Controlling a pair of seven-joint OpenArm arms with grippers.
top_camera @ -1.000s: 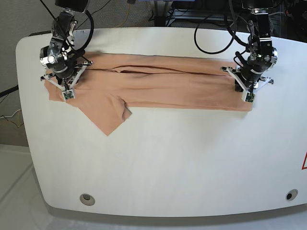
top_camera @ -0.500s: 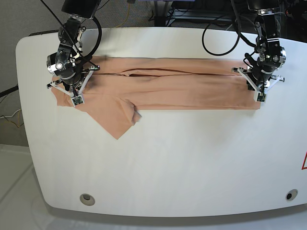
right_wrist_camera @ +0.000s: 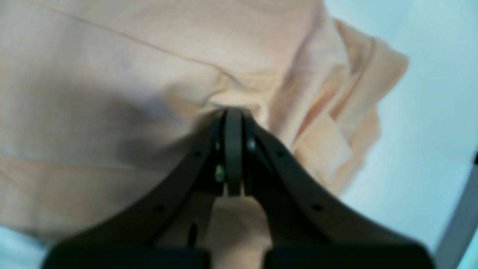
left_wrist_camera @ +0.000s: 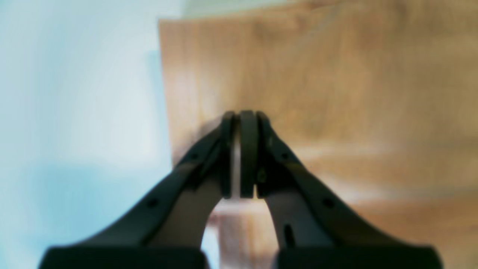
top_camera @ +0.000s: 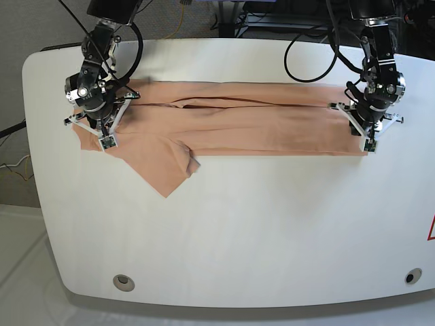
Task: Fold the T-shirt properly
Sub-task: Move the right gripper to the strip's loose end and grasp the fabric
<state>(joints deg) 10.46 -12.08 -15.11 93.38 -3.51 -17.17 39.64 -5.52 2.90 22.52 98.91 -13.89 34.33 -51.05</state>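
The peach T-shirt (top_camera: 245, 122) lies as a long folded band across the far part of the white table (top_camera: 238, 238), one sleeve (top_camera: 163, 170) sticking out toward the front left. My right gripper (top_camera: 96, 125) is at the band's left end, shut on the T-shirt (right_wrist_camera: 112, 74); the cloth puckers at the right gripper (right_wrist_camera: 232, 112). At the band's right end my left gripper (top_camera: 367, 125) is shut on the T-shirt (left_wrist_camera: 336, 74) near its edge. The left gripper (left_wrist_camera: 242, 116) shows closed jaws in the blurred wrist view.
Black cables (top_camera: 306, 54) hang behind the table's far edge. Two round holes (top_camera: 123, 281) (top_camera: 411, 276) sit near the front corners. A red mark (top_camera: 431, 229) shows at the right edge.
Both grippers have shifted to the right, dragging the T-shirt with them; the band and the sleeve now lie further right. Over the last half second little has moved.
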